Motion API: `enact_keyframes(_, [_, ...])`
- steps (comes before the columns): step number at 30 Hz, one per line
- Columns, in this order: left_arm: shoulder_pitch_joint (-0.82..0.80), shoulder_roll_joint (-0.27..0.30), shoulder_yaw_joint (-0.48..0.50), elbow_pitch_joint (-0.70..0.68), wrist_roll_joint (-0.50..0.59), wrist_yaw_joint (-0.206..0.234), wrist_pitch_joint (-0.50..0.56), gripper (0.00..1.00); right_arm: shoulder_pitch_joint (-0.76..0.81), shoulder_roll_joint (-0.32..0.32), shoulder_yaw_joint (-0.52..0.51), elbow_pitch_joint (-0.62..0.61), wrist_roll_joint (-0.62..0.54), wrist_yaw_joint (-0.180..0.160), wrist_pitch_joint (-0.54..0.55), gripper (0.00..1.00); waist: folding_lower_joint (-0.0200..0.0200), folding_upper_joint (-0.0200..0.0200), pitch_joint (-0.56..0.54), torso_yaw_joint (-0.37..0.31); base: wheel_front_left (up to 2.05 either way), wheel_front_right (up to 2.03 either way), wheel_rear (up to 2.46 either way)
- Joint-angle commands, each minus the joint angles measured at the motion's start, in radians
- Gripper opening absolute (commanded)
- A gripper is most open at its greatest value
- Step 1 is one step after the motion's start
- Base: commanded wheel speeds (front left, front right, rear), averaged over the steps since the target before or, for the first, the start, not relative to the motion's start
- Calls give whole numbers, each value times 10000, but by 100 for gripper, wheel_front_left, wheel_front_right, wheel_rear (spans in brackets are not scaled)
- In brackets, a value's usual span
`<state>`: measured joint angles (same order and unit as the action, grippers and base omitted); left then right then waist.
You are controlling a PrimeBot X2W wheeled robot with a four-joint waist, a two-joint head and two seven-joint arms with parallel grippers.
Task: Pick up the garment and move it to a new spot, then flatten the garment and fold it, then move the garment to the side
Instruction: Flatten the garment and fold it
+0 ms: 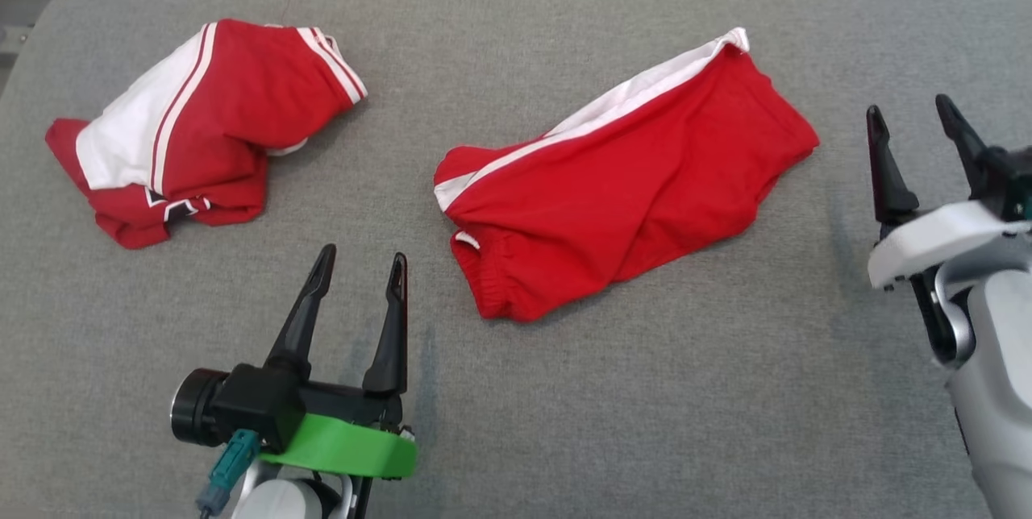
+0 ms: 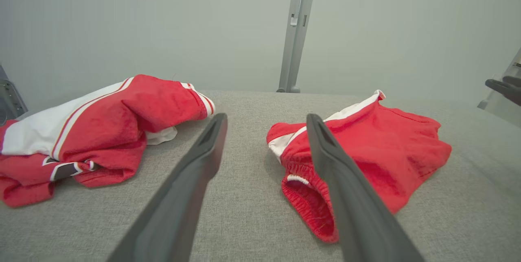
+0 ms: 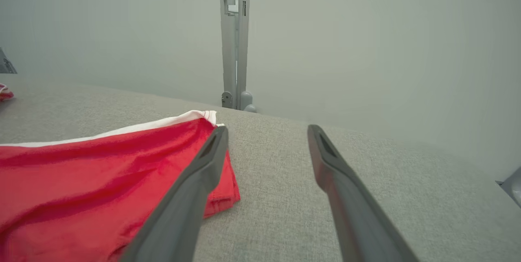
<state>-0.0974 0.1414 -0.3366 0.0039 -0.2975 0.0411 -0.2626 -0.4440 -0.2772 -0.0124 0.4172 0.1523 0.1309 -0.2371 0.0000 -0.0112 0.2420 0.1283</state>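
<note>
- Toward the middle-right of the grey surface (image 1: 564,422): red shorts (image 1: 629,180) with a white side stripe, rumpled and slantwise, waistband end toward the near left.
- Left pincer (image 1: 362,255) near that waistband, apart from it, fingers spread wide, nothing held.
- Right pincer (image 1: 909,106) near the shorts' right hem, equally wide, empty.
- Bare cloth along the whole near side and at the right; rounded corner at far left.
- Red-and-white garment (image 1: 193,132) bunched at the left, apart from the shorts, taking up that side.
- Grey post (image 2: 297,30) behind the far edge.
</note>
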Motion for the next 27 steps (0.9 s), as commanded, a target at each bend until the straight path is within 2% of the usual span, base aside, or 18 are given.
enact_keyframes(1, [-128, -88, 89, -13, 180, -116, -28, 100, -336, -120, 103, 208, -102, -4, 131, 100, 0, 112, 860, 710, 0, 0, 0])
enact_keyframes(9, [-139, -599, 679, 124, 697, -727, -30, 100, -2513, -364, 612, 2559, -131, -9, 1289, 100, 0, 112, 1565, 1553, 0, 0, 0])
enact_keyframes(15, [-68, -810, 973, 149, 845, -1019, -29, 100, -3251, -548, 630, 4125, -585, -9, 1750, 100, 0, 112, 1552, 1989, 0, 0, 0])
enact_keyframes(19, [92, -863, 1100, 196, 912, -1174, -29, 100, -3429, -348, 664, 5133, -484, -1, 2181, 100, 0, 112, 1477, 2055, 0, 0, 0])
enact_keyframes(20, [174, -878, 1212, 206, 907, -1201, -29, 100, -3452, -72, 753, 5408, 10, 2, 2410, 0, 0, 112, 1408, 1969, 0, 0, 0])
enact_keyframes(23, [293, -890, 1352, 245, 894, -1232, -31, 100, -3433, 221, 1112, 5459, 1003, 31, 2821, 0, 0, 112, 1272, 1686, 0, 0, 0])
enact_keyframes(27, [441, -897, 1531, 324, 950, -1302, -30, 100, -3281, 205, 1326, 4956, 2689, -2, 3211, 0, 0, 112, 982, 1095, 0, 0, 0])
